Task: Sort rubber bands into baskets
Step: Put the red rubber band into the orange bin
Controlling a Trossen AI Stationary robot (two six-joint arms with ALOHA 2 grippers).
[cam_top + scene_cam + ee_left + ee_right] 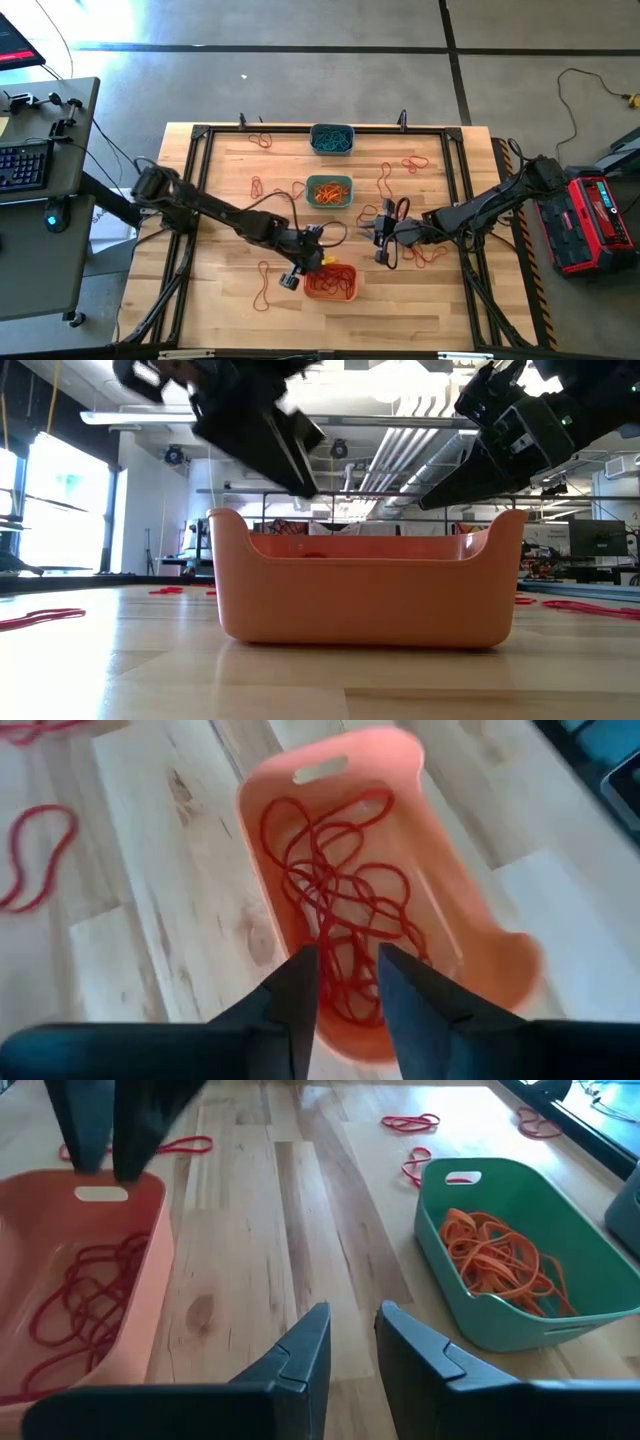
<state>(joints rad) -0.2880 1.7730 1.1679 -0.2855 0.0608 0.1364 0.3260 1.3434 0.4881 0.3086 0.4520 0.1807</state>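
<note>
The orange basket [331,284] stands near the table's front middle with several red rubber bands [340,890] lying in it. My left gripper [348,980] hovers open and empty above the basket's far left rim [320,263]. The teal-green basket [520,1255] holds orange bands [500,1260]. The grey-blue basket [331,139] at the far edge holds teal bands. My right gripper [352,1330] is open and empty above bare wood [380,232], between the orange and teal-green baskets.
Loose red bands lie on the wood at the far left [264,140], the left [258,186], the near left [265,285], the right [415,163] and under the right arm [430,255]. A black frame [200,135] rims the table.
</note>
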